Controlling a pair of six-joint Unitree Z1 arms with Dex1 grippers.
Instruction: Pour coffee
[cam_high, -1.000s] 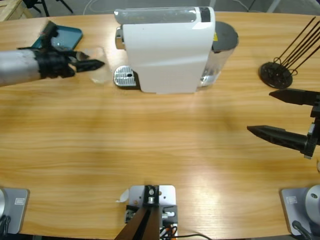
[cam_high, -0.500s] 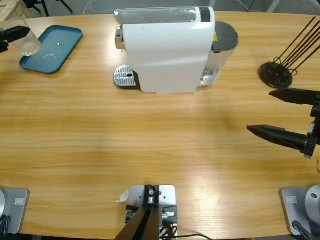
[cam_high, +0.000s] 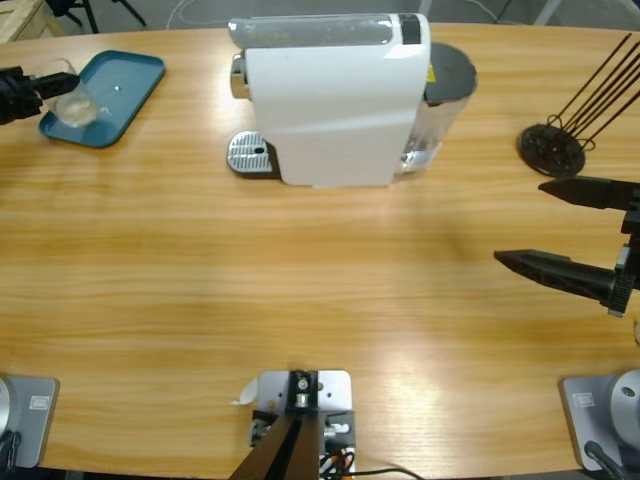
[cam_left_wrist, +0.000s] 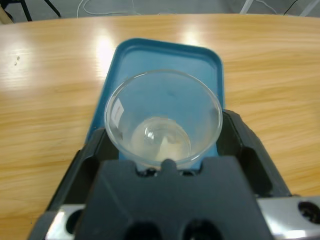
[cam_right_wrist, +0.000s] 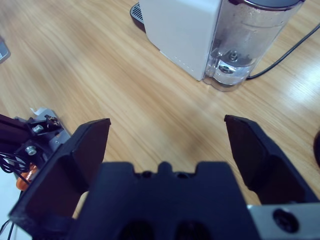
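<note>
holding the clear glass cup (cam_left_wrist: 163, 120) between closed jaws, the left gripper (cam_high: 40, 88) sits over the blue tray (cam_high: 125, 85), well left of the coffee machine (cam_high: 335, 100); the right gripper (cam_high: 570, 232) idles wide open, empty.

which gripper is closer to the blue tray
Left. The left gripper holds the clear cup right over the blue tray at the table's far left end. The right gripper sits open across the table, past the coffee machine.

Left gripper (cam_high: 45, 85) fingers seemingly clamped; right gripper (cam_high: 540, 228) fingers spread wide, hovering
</note>
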